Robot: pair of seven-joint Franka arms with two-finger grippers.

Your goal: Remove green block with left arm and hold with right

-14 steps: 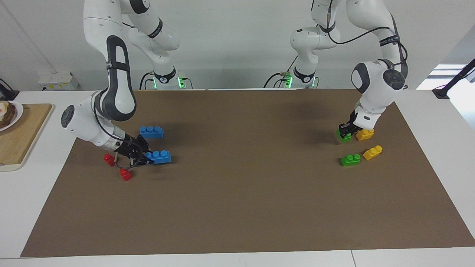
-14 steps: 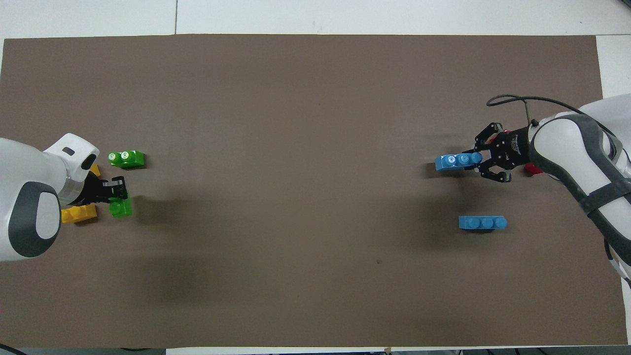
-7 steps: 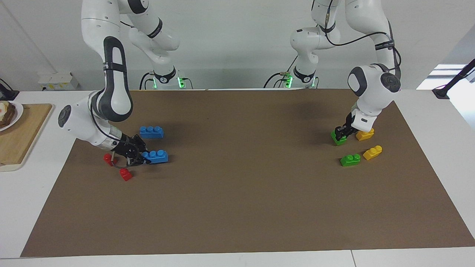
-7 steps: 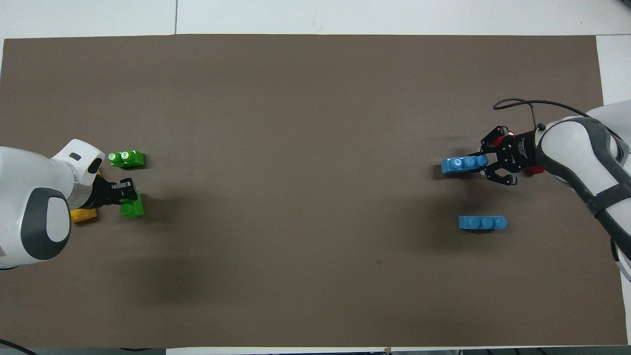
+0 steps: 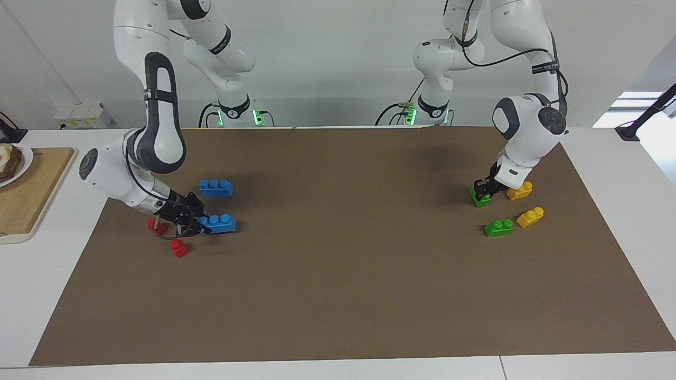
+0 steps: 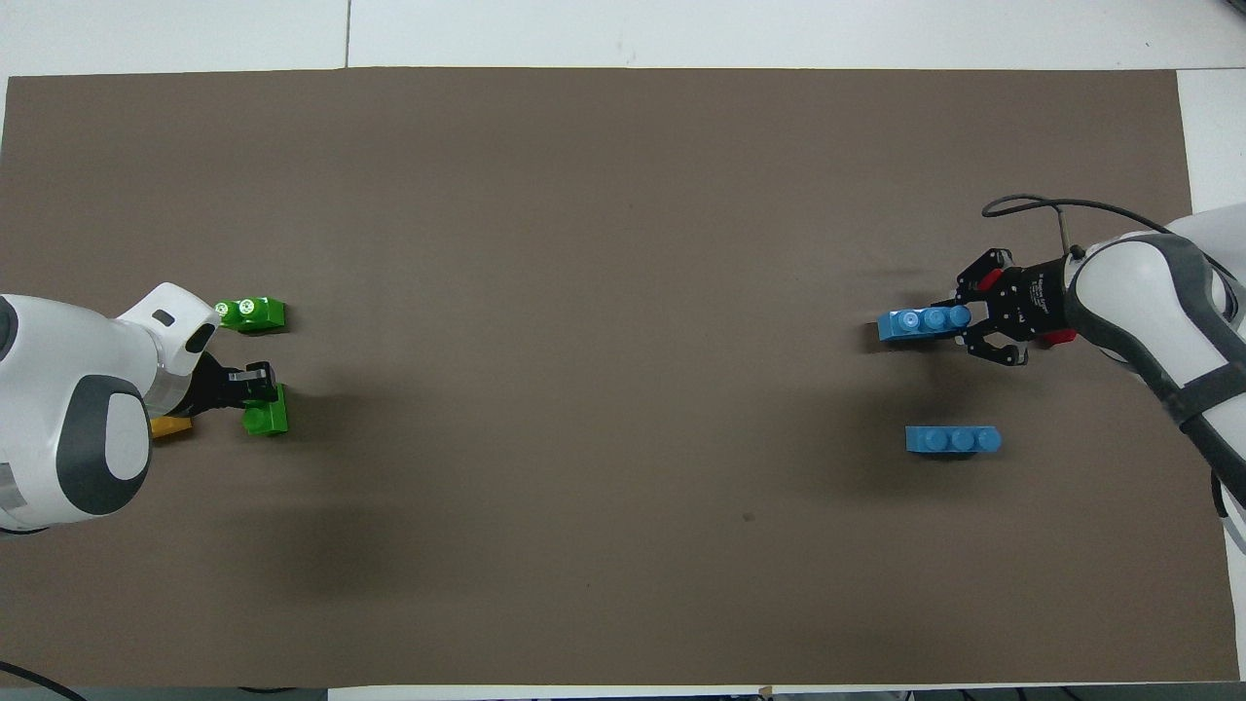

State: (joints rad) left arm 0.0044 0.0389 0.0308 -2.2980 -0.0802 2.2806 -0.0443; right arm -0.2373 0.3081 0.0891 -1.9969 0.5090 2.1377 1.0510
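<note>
Green block sits low over the brown mat near the left arm's end, clamped in the left gripper, just beside a yellow brick. Right gripper, near the right arm's end, is closed on a blue brick, red pieces close by.

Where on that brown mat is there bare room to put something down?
The whole middle of the brown mat is bare, between the blue brick in the right pincer and the green block in the left pincer. Both ends are crowded: red bricks at one, yellow bricks and another green brick at the other.
</note>
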